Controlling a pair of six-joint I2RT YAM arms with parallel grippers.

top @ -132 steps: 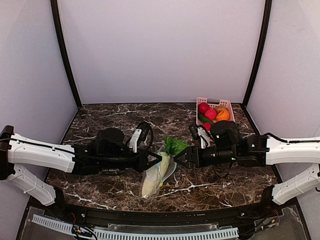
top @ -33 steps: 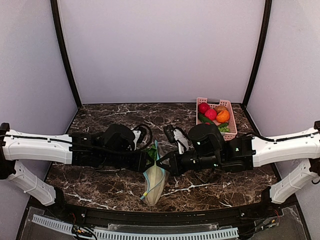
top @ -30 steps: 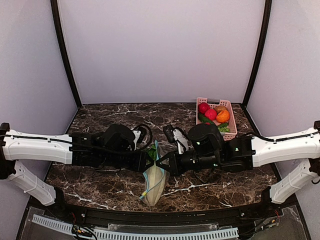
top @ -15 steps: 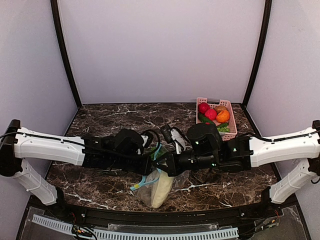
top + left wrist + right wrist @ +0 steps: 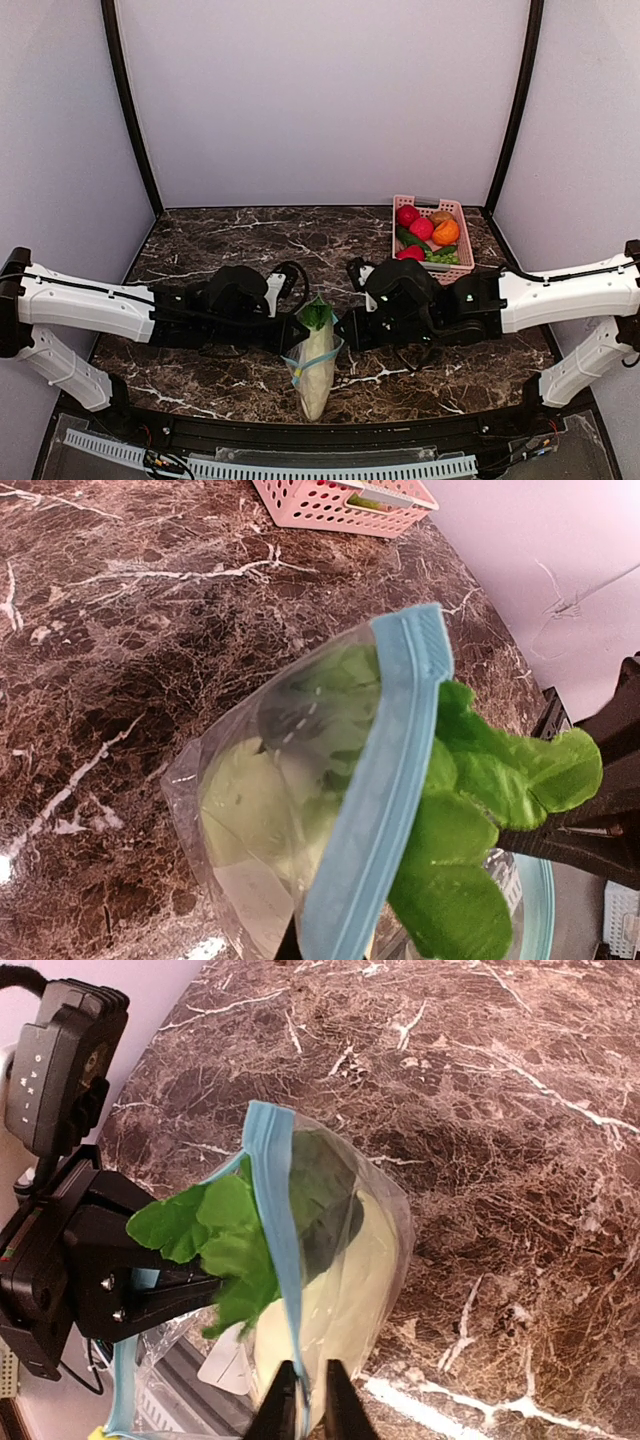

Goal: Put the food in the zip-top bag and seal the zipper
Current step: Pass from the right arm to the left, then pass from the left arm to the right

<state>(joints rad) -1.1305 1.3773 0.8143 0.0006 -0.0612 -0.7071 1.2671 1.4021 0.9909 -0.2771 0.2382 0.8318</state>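
A clear, crinkly plastic zip-top bag (image 5: 316, 372) hung between the two arms over the front middle of the dark marbled desk (image 5: 200, 240); whether its bottom touched the desk could not be told. A pale whitish-green gourd (image 5: 335, 1305) lay inside it, and a leafy green vegetable (image 5: 470, 810) stuck out past the teal-blue zipper strip (image 5: 385, 780) at the mouth. The left fingers (image 5: 170, 1295) were pinched shut on the strip from one side, and the right fingers (image 5: 283, 1402) were narrowly closed on it from the other. A pink slatted basket (image 5: 428, 200) of toy produce stood at the back right, well apart.
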